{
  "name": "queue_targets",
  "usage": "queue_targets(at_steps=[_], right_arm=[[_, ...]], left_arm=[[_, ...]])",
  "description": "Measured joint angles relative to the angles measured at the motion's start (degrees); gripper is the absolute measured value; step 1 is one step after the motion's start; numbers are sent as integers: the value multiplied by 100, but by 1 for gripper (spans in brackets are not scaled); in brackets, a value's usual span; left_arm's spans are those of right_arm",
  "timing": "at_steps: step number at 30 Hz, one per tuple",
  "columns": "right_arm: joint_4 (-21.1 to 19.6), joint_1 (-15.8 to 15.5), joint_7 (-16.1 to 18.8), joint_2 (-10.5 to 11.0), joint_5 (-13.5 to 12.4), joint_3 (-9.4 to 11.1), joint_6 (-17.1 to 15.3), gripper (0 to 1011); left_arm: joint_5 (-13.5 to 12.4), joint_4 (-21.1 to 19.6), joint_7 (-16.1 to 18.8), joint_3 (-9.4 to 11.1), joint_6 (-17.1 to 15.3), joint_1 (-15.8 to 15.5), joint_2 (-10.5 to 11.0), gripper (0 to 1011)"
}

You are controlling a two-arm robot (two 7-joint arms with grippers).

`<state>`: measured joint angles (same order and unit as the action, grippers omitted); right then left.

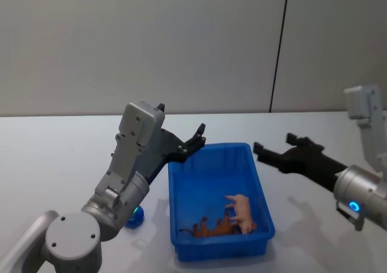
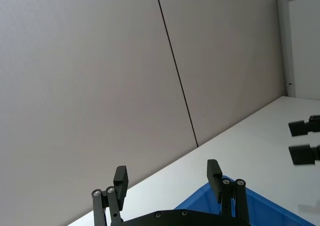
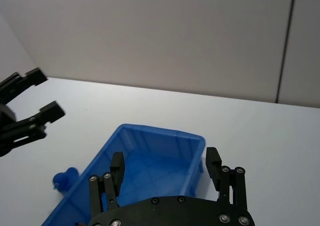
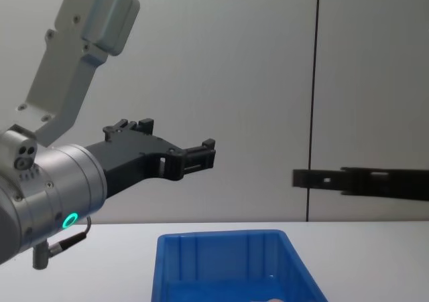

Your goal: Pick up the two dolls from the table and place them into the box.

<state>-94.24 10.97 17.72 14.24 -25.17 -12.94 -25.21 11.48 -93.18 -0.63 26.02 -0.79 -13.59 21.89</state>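
1. Jaws on both grippers stand released and grasp nothing. The left gripper (image 2: pixel 167 172) hangs in the air by the box's far left corner. The right gripper (image 1: pixel 275 143) hangs just off its far right side, pointing toward it.
2. You have the box (image 1: pixel 208 147) on the table (image 1: pixel 60 146) between your two arms. Both dolls lie inside it at the near end. The pink doll (image 1: pixel 242 211) is toward the right wall and the orange-brown doll (image 1: pixel 211 226) is beside it along the near wall. Whether the two touch is hard to tell.
3. With both dolls in the box, the placing looks done to me. The step in hand is most likely drawing the arms clear.
4. Lift each gripper straight up before you pull it back. That way no finger catches the thick rim and drags the box across the smooth table.
5. Move one arm at a time. The grippers face each other across the box, and a crossing path is the likeliest way to knock them together.
6. Leave the jaws released as you withdraw; nothing needs carrying.
7. Mind the small blue object (image 1: pixel 134 215) on the table, just beside the box's left wall and close under your left arm. I cannot tell what it is. Swing that arm up and away rather than sweeping low past it.
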Motion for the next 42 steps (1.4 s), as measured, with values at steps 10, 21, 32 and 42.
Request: queue_targets(at_steps=[10,21,32,42], right_arm=[[-173,-167,-707,111,-140,165,188,1001],[-304,-351,-1634,161,-168,314,416,1001],[-359,-473,-2188,188,-148,414,568,1000],[-378,-519,-2393,198,-134,452,628,1000]], left_arm=[[0,0,0,0,0,0,0,1001],[0,-3,-5,-3,-1,1,1,1001],[75,-235,-59,-74,-208,124,158,1001],[333,-728,33,-190,-808,410,470,1001]])
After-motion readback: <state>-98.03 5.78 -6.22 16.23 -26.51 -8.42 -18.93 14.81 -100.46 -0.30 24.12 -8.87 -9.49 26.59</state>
